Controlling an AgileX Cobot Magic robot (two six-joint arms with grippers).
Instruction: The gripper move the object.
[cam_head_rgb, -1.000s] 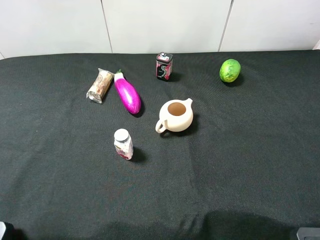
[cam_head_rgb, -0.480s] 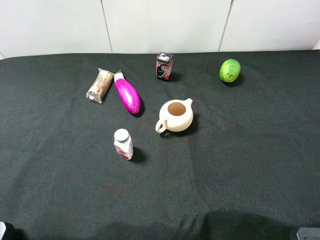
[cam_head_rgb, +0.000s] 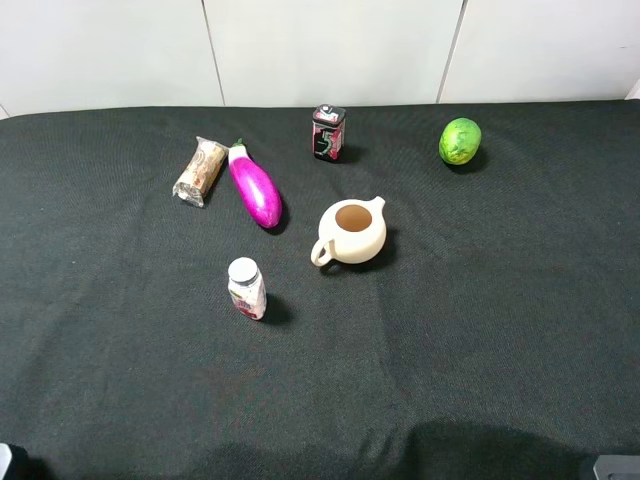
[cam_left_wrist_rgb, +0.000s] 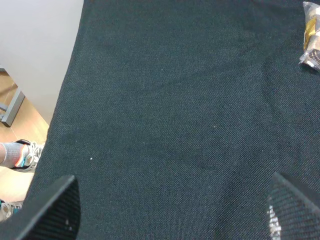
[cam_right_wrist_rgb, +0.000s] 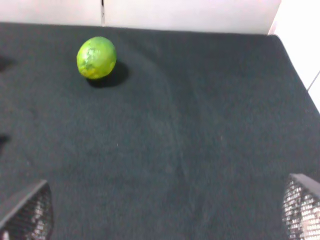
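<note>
Eggplant (cam_head_rgb: 255, 187) lying on the black cloth (cam_head_rgb: 480, 330), toward the far left, stem end pointing to the back wall. Wrapped snack roll (cam_head_rgb: 200, 171) just beside it on the left, apart by a thin gap. Small dark tin (cam_head_rgb: 328, 132) upright behind and to the right; cream teapot (cam_head_rgb: 352, 232) near on the right, lid off, handle toward the front. White-capped bottle (cam_head_rgb: 246, 288) upright in front of the eggplant, well apart. Green fruit (cam_head_rgb: 460, 141) far right at the back. Left gripper (cam_left_wrist_rgb: 170, 210) spread wide over bare cloth, holding nothing. Right gripper (cam_right_wrist_rgb: 165, 212) likewise wide and empty, fruit far ahead.
</note>
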